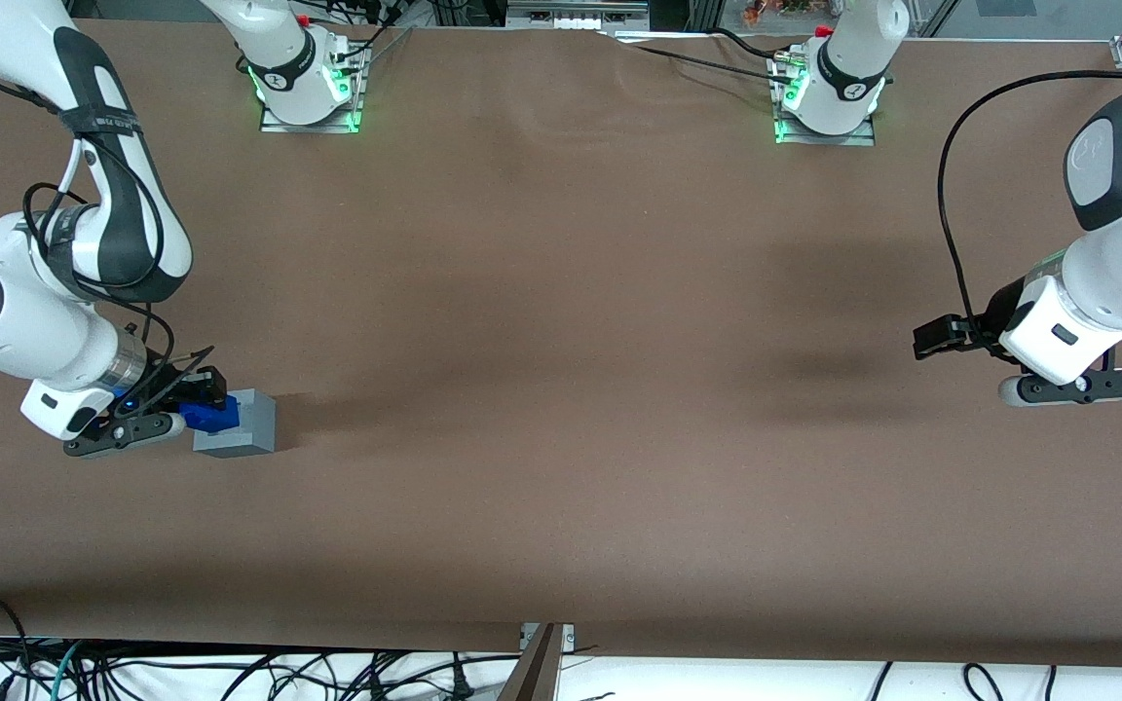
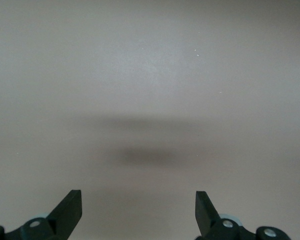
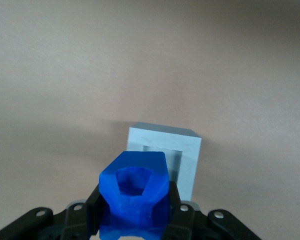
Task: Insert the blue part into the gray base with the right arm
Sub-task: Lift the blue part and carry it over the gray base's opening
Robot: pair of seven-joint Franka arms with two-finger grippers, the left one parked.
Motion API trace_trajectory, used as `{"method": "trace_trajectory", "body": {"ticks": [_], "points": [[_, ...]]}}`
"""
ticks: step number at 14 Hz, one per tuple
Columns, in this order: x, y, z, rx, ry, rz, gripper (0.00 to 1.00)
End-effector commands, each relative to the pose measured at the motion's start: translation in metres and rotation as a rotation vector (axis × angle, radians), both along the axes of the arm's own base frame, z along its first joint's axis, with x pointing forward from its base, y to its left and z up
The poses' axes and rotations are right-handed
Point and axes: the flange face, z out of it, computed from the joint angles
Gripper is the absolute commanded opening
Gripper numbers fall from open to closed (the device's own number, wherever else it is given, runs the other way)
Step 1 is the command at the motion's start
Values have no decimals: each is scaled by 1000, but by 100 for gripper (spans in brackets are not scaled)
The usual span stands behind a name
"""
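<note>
Your gripper [image 3: 135, 220] is squeezing the blue part [image 3: 135, 200] just above the gray base [image 3: 187, 145], whose square hole only the wrist view is showing, on the brown table [image 1: 561, 389].

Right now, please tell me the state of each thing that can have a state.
blue part: held in the end effector, above the table, not yet in the recess.
gray base: upright on the table, recess empty.
end effector: shut on the blue part, beside the gray base.

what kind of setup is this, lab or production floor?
Likely a robotics lab bench: brown-covered table, loose cables along its edge, and the right arm with its claw holding the blue part by the gray base.
</note>
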Motion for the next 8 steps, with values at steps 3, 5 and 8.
{"method": "trace_trajectory", "body": {"ticks": [3,5,8], "points": [[9,-19,-19,11,-28,-28,34],[9,-22,-20,11,-26,-36,34],[8,-21,-29,21,-13,-61,34]]}}
